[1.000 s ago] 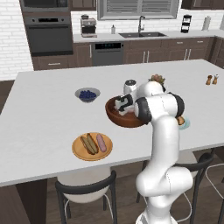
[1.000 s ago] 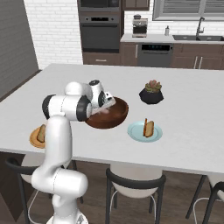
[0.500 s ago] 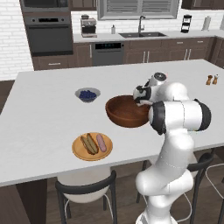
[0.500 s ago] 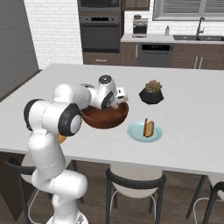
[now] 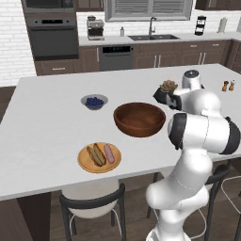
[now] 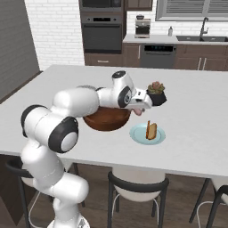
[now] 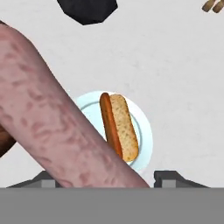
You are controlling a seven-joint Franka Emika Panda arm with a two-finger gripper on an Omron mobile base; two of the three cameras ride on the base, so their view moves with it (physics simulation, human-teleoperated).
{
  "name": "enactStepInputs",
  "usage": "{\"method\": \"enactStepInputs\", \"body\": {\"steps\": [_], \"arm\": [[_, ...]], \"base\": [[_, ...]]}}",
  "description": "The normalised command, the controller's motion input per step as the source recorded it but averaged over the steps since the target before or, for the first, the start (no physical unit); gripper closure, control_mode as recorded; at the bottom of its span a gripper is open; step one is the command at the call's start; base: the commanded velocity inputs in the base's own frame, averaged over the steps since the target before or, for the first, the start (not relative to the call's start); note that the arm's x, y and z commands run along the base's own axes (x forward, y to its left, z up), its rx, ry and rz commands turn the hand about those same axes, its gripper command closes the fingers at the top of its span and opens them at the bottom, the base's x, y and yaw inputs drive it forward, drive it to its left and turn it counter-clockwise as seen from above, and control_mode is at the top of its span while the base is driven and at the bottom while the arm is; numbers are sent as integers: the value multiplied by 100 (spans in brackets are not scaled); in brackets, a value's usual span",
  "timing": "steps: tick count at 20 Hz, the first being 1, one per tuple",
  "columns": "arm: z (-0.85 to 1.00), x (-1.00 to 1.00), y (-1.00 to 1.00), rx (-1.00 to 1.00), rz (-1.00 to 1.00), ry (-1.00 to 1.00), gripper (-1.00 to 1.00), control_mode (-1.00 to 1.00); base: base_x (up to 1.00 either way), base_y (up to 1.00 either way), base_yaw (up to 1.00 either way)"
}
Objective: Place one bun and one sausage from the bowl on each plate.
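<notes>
Left base view: the wooden bowl (image 5: pixel 139 118) sits mid-surface (image 5: pixel 47 122). Nearer the front edge, the orange plate (image 5: pixel 99 158) carries 1 bun (image 5: pixel 96 154) and 1 sausage (image 5: pixel 109 153) side by side. A small grey bowl of blueberries (image 5: pixel 94 101) stands behind.

Right base view: the fingers (image 6: pixel 139 109) hang over the gap between bowl (image 6: pixel 106 120) and pale blue plate (image 6: pixel 147 133), pink showing beneath them. A bun (image 6: pixel 152 129) lies on that plate; a plant pot (image 6: pixel 156 92) stands behind.

Hand view: a sausage (image 7: pixel 52 127) is clamped between the fingers, crossing the frame diagonally above the blue plate (image 7: pixel 146 135) and its bun (image 7: pixel 119 125).
</notes>
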Motion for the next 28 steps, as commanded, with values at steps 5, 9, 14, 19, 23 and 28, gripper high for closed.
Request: {"method": "enactStepInputs", "body": {"steps": [5, 9, 14, 19, 23, 28], "arm": [[-73, -1, -14, 8, -6, 10, 100, -100], [-56, 0, 5, 13, -10, 0, 100, -100], [-59, -1, 0, 4, -13, 0, 100, -100], [-48, 1, -3, 3, -17, 0, 100, -100], [-38, 2, -12, 0, -17, 0, 100, -100], [-18, 21, -7, 0, -14, 0, -100, -100]], "base": [[0, 0, 0], [0, 0, 0], [0, 0, 0], [0, 0, 0], [0, 0, 0], [0, 0, 0]]}}
